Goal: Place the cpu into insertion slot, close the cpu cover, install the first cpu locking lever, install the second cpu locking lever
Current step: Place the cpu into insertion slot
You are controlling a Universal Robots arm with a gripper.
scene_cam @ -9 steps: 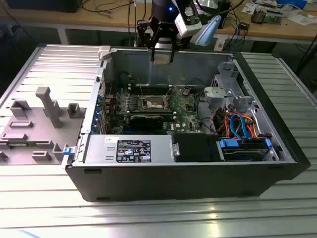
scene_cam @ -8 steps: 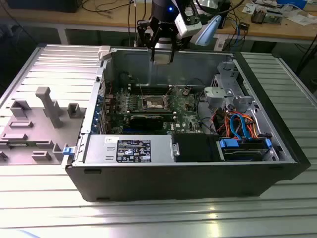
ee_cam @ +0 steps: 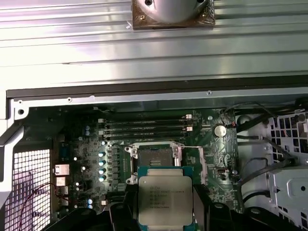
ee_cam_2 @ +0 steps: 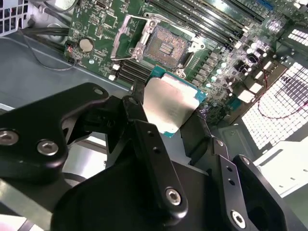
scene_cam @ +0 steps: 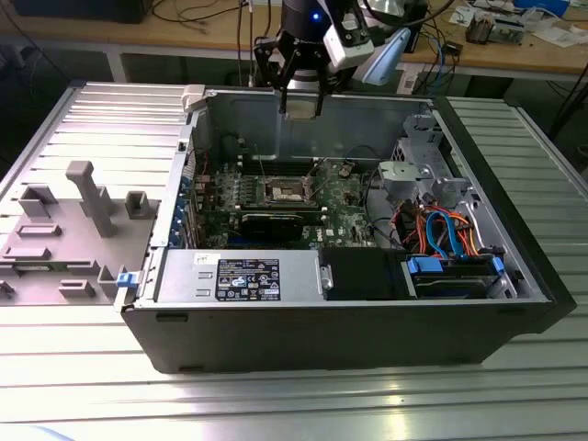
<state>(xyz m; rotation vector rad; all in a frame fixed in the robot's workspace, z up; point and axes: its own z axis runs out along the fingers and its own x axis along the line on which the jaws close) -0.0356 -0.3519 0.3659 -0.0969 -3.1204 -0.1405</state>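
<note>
While placement is in hand, my tool (ee_cam_2: 168, 113) pinches the cpu (ee_cam: 165, 199) by its edges.
Well below the tool the insertion slot (ee_cam: 154, 155) lies bare; I judge seating demands squaring the cpu over it.

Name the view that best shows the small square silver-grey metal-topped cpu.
The first wrist view: the cpu faces the camera, its metal top almost whole between the jaws. The second wrist view shows the cpu tilted, partly behind black linkage. The exterior view shows the cpu as a small, distant pale square.
</note>
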